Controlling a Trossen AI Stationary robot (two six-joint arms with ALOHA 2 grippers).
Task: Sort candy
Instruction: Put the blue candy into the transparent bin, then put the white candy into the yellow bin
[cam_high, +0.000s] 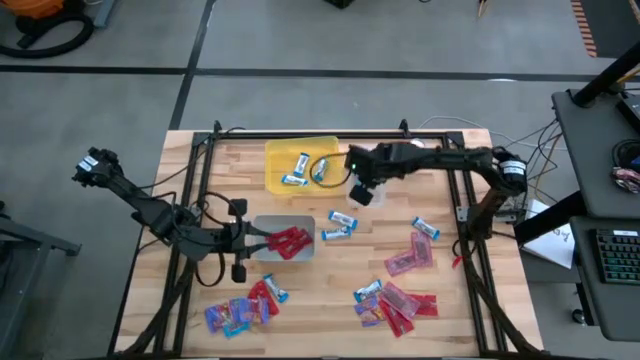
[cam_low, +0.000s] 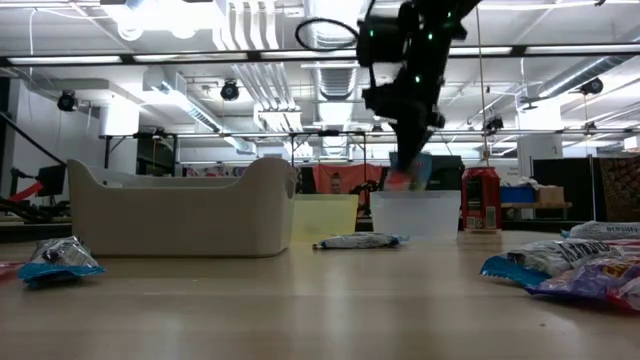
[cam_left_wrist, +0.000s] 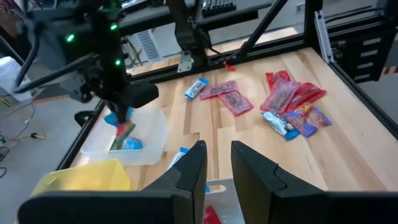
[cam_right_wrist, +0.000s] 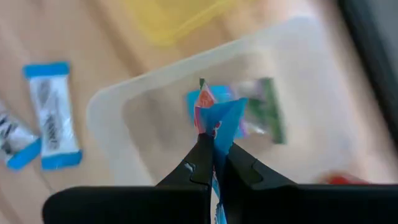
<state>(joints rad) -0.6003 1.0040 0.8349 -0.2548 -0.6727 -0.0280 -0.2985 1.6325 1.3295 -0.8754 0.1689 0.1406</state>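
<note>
My right gripper (cam_high: 360, 192) hangs over a clear bin (cam_right_wrist: 124, 106), shut on a blue-and-pink candy packet (cam_right_wrist: 219, 115). Another packet (cam_right_wrist: 264, 118) lies inside that bin. My left gripper (cam_left_wrist: 216, 158) stands open and empty at the grey bin (cam_high: 262, 228), which holds red packets (cam_high: 290, 243). A yellow bin (cam_high: 285, 150) holds blue-and-silver bars (cam_high: 298, 168). Loose candy lies on the table in heaps (cam_high: 240, 312) (cam_high: 395, 300), with more red packets (cam_high: 410, 255) beside them. My right gripper pinches the packet's upper edge (cam_right_wrist: 214, 134) between its two fingertips, coming from above and pointing steeply down. The packet hangs below the fingers (cam_left_wrist: 119, 122), clear of the clear bin under it.
Single blue-and-silver bars (cam_high: 340, 225) (cam_high: 425, 228) lie mid-table. A red soda can (cam_low: 481, 198) stands at the far side. Black frame rails (cam_high: 470, 200) run along the table's edges. Bare wood shows between the heaps near the front edge.
</note>
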